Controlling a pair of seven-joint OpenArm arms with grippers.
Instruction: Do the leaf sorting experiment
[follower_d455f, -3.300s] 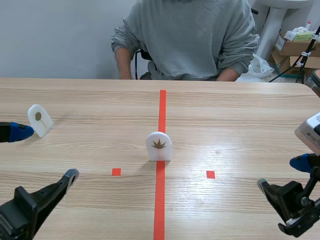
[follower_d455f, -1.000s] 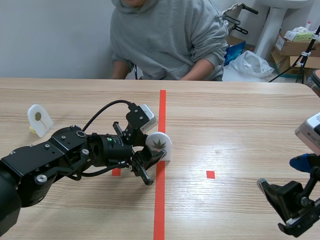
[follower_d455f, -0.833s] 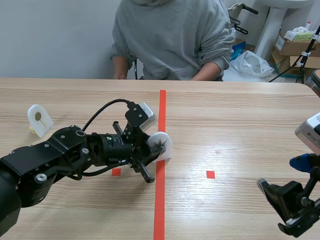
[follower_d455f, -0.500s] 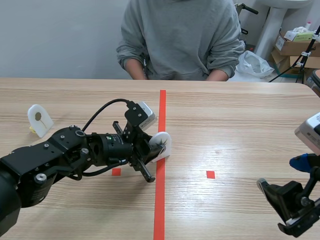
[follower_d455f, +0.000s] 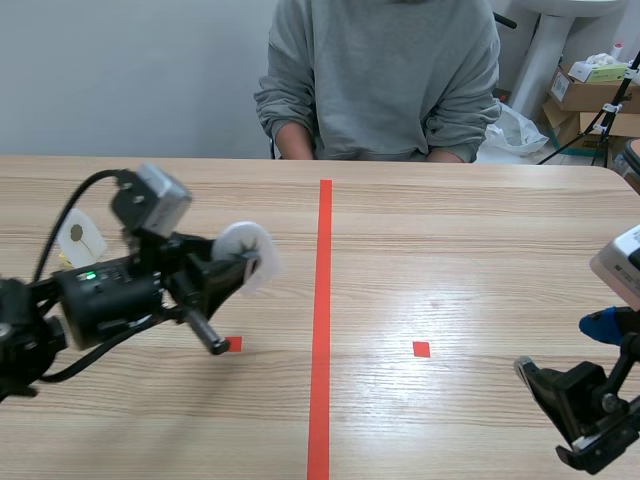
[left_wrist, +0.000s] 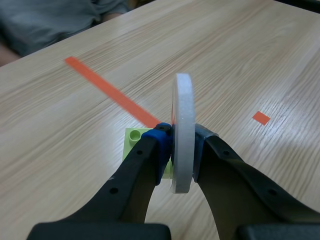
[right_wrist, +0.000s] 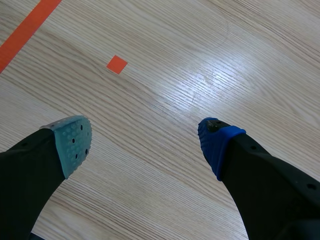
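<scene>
A white arched plaque (follower_d455f: 246, 262) bearing a brown leaf hangs above the table, left of the red line, with my left gripper (follower_d455f: 232, 272) shut on it. In the left wrist view the plaque (left_wrist: 182, 131) stands edge-on between the two fingers, with a lime-green base piece (left_wrist: 133, 139) behind the blue pad. A second white plaque (follower_d455f: 80, 237) with a round leaf stands at the far left, partly behind my left arm's cable. My right gripper (follower_d455f: 562, 348) rests low at the right, open (right_wrist: 145, 145) over bare wood.
A person in a grey sweatshirt (follower_d455f: 385, 80) sits across the table with forearms at its far edge. Cardboard boxes (follower_d455f: 590, 85) stand beyond the table at the back right.
My left gripper has shut on the leaf plaque, lifted it off the red line and carried it to the left. The right arm has kept still; the person has shifted.
</scene>
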